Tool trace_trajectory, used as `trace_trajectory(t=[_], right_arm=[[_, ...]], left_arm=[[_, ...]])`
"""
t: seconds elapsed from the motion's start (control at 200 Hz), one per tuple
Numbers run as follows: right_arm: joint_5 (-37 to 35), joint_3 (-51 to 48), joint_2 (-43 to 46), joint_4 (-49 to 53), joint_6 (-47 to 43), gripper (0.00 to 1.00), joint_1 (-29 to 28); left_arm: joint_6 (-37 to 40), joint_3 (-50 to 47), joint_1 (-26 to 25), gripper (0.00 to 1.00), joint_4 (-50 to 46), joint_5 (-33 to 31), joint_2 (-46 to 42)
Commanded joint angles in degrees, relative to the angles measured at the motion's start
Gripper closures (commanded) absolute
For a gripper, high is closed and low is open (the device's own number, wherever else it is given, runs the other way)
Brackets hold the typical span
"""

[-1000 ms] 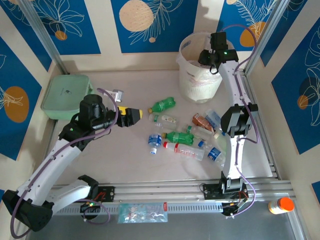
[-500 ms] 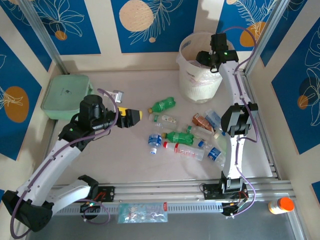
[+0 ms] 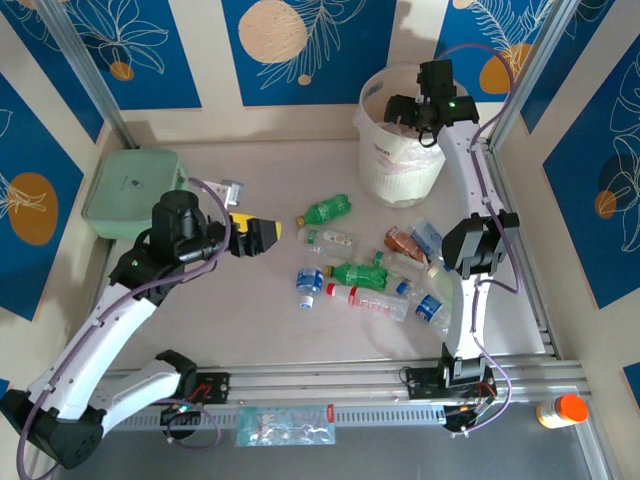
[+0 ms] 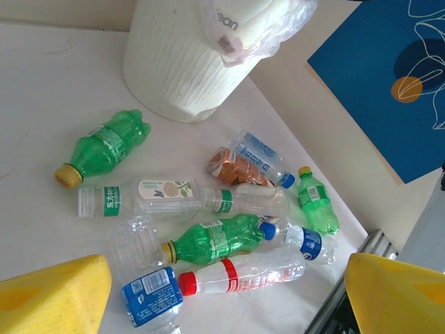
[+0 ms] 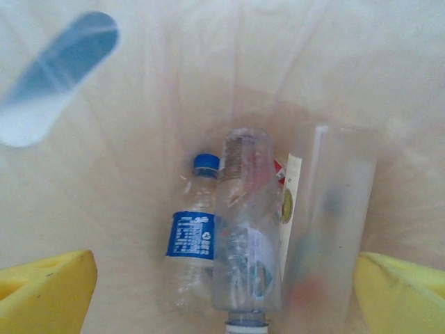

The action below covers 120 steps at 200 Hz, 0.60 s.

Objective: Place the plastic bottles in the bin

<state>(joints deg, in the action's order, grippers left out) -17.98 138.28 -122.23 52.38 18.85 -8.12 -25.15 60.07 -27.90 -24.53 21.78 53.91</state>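
Right gripper (image 5: 224, 285) spread over large round white bag-lined bin (image 3: 400, 175), nothing pinched; to be lifted clear of rim. Left gripper (image 4: 226, 296) spread; green yellow-capped plastic bottle (image 4: 104, 146) best pinched mid-body.

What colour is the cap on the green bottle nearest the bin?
The cap is yellow; left wrist view shows best.

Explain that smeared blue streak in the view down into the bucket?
Right wrist view: the streak is the bin's oval handle opening, the blue wall panel showing through; the blue-labelled bottle below looks sharper. Left wrist view: the middle green bottle is crisp, the fingertips soft.
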Motion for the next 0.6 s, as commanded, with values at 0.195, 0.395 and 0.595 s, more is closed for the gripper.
trace_trajectory(t=[0.195,0.395,0.595], right_arm=[[-7.22,-12.68,19.49,-5.11,-1.47,0.06,-7.76],[-5.83,-30.56,33.82,-12.01,-0.38,0.06,-11.7],[-4.41,-47.96,47.15,-17.15,-1.0,0.09,-16.27]], left_arm=[[0.63,0.97,-0.31,0.13,-1.04,-1.13,-2.92],[0.54,-0.35,-0.31,0.13,-2.16,-1.45,-4.8],[0.23,-2.17,-0.31,0.12,-2.95,-1.48,-7.03]])
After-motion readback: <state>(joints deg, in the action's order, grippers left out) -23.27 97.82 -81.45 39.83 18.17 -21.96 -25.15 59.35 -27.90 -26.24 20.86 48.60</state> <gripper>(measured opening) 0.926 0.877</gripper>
